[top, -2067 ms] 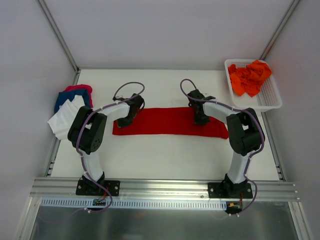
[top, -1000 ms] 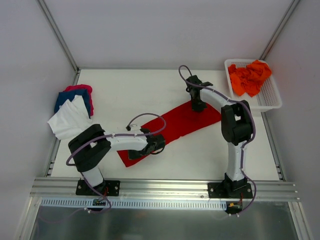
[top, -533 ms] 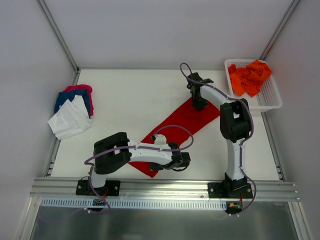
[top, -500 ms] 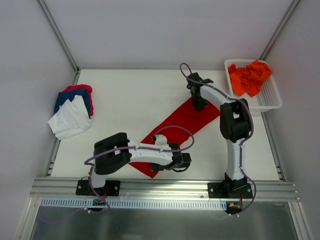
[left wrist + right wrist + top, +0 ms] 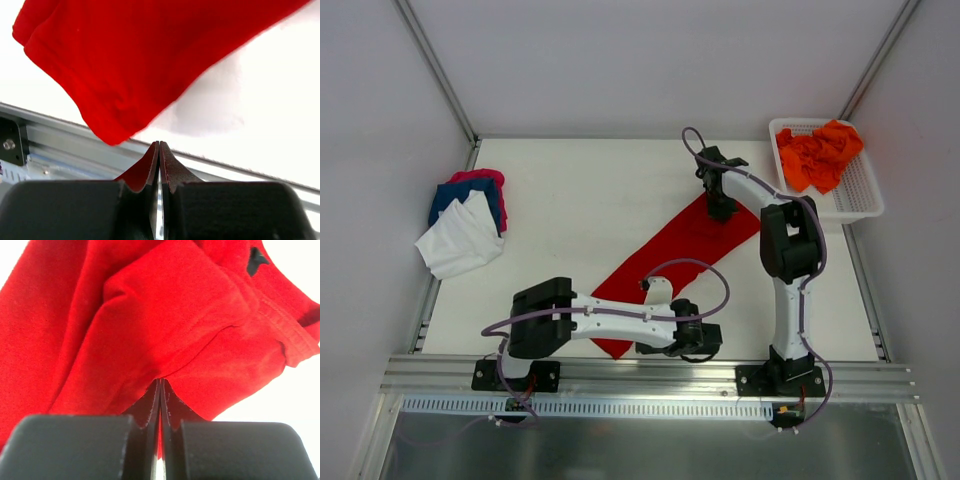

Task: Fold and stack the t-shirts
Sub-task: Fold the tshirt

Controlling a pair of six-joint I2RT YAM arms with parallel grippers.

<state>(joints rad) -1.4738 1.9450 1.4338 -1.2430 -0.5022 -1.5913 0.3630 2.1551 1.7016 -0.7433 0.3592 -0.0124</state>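
Top external, white table, grey walls, L claw & R claw pinching red tee

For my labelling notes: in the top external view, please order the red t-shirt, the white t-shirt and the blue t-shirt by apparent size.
1. red t-shirt
2. white t-shirt
3. blue t-shirt, partly covered by the white one, so only its visible part counts.

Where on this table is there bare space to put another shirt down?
The far middle is bare, between the folded pile and the right arm, beyond the red shirt. So is the near-left patch between pile and left arm. The shirt and both arms crowd the centre; orange shirts fill the basket.
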